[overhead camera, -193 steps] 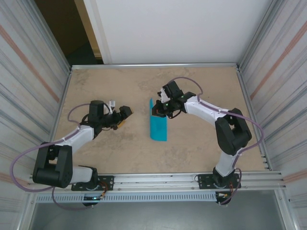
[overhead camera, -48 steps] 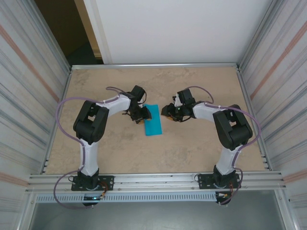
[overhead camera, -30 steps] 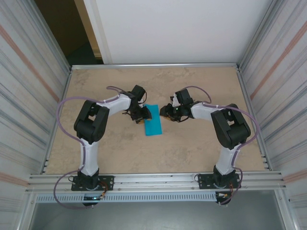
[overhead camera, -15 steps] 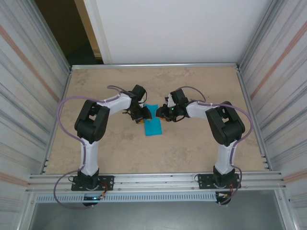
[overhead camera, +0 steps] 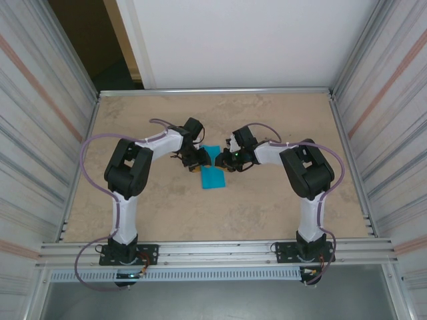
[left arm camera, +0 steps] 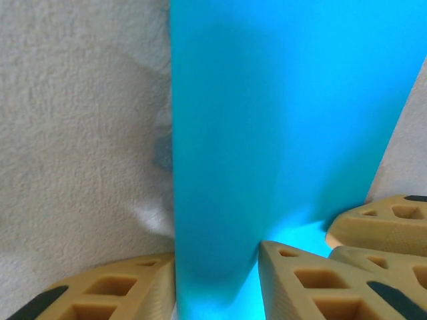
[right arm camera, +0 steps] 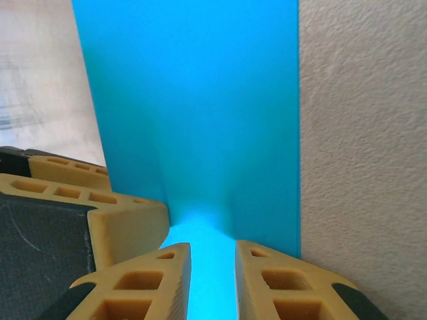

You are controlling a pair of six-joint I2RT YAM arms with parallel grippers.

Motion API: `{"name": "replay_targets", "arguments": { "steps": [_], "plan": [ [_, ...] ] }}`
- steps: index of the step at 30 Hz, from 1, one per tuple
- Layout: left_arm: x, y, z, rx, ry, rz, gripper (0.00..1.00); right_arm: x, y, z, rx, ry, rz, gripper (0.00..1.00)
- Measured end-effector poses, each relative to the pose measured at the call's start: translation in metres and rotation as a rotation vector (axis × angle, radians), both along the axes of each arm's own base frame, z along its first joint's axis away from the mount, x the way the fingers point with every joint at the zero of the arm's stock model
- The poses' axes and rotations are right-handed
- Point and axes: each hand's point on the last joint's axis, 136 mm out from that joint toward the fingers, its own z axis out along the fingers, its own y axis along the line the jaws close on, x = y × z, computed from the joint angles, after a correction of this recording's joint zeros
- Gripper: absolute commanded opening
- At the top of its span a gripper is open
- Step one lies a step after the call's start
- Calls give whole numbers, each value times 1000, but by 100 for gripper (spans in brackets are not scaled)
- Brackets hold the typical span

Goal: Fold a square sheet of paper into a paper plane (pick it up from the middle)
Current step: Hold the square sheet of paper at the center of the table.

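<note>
Sheet of paper (overhead camera: 213, 177): thin, smooth teal-blue, folded into a narrow tapering strip with straight creased edges. It lies mid-bench (overhead camera: 267, 207) on a mottled beige matte surface, between the two grippers. Left gripper (left arm camera: 217, 267), tan honeycombed fingers, is part open around a raised fold at one edge; right gripper (right arm camera: 212, 257), fingers alike, stands slightly apart astride the opposite edge.
</note>
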Motion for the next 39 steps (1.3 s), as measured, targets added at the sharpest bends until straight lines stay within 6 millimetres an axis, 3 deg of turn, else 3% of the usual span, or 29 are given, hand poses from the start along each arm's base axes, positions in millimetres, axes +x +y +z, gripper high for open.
{"name": "replay_targets", "arguments": {
  "steps": [15,24,28,34,37,39],
  "plan": [
    [0,0,1,-2,-3,0,40,-1,-1,-7,-22,14,7,18],
    [8,-6,24,-62,-95,-4,46,-1,-2,-10,-43,6,1,12],
    [12,1,31,-46,-160,3,54,-1,0,-10,-50,-2,-5,11],
    [22,36,73,-55,-330,77,50,0,5,-11,-44,5,-28,11],
    [29,37,94,-135,-406,91,44,1,6,-12,-39,17,-42,10],
    [30,27,102,-194,-427,70,39,1,7,-12,-38,21,-47,10]
  ]
}}
